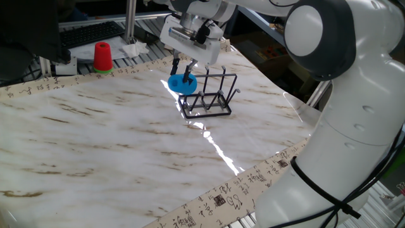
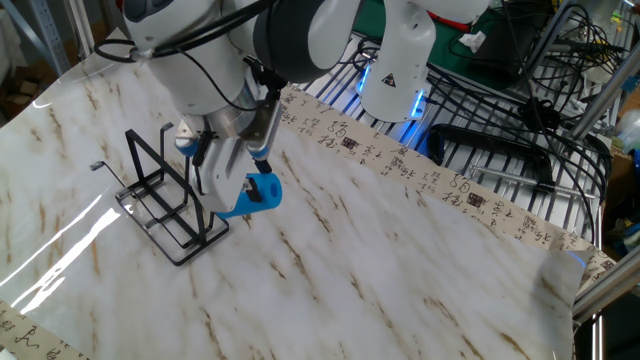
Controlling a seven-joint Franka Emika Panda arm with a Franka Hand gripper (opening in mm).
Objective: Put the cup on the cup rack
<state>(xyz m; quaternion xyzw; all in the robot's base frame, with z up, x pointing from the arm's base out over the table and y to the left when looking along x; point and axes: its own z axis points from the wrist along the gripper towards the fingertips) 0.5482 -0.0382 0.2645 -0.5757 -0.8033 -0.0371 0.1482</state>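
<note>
The bright blue cup (image 1: 183, 83) hangs in my gripper (image 1: 183, 69), tipped on its side, well above the marble table. In the other fixed view the cup (image 2: 251, 196) is right beside the near end of the black wire cup rack (image 2: 160, 200). The gripper (image 2: 232, 170) is shut around the cup's body. In one fixed view the rack (image 1: 207, 98) stands just right of the cup, whose edge overlaps the rack's left prongs. I cannot tell whether cup and prong touch.
A red cup (image 1: 102, 56) stands at the table's far left edge next to a keyboard (image 1: 92, 33). The white robot base (image 2: 400, 60) and a black wire shelf with cables (image 2: 520, 110) lie beyond the patterned table border.
</note>
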